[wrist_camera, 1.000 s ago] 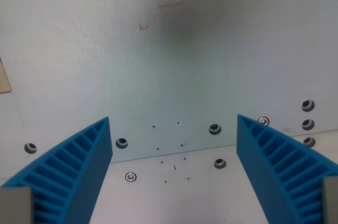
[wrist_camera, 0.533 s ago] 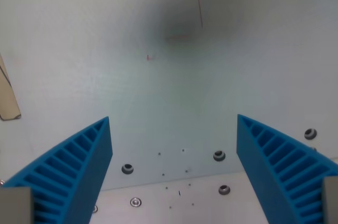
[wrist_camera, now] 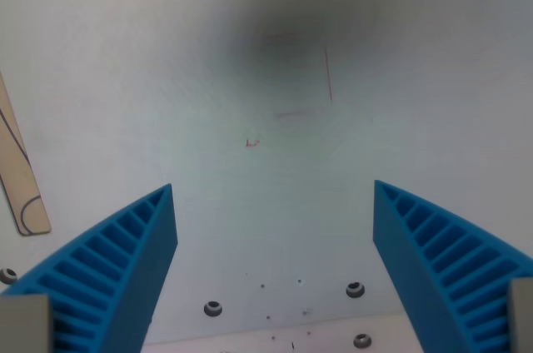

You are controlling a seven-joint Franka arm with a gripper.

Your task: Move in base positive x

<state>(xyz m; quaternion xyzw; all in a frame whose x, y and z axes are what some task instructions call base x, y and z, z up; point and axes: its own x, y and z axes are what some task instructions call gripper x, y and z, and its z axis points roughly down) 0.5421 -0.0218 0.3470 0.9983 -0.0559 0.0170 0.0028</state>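
**Blue gripper open over a pale table**

No words can be read here. Thin red lines (wrist_camera: 304, 78) are drawn on the pale table (wrist_camera: 125, 78), with a tiny red mark (wrist_camera: 252, 143) near them. The gripper (wrist_camera: 275, 195) has two blue ribbed fingers (wrist_camera: 117, 274), spread wide apart and holding nothing. A tan strip (wrist_camera: 21, 178) lies at the left edge. Small screw holes (wrist_camera: 213, 309) sit near the bottom.

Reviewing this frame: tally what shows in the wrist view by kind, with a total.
Blue gripper fingers: 2
Bolt holes in the plate: 4 ()
Tan strip at the wrist view's left edge: 1
Faint red pen markings: 1 group
Total: 8
The gripper is open, holding nothing.
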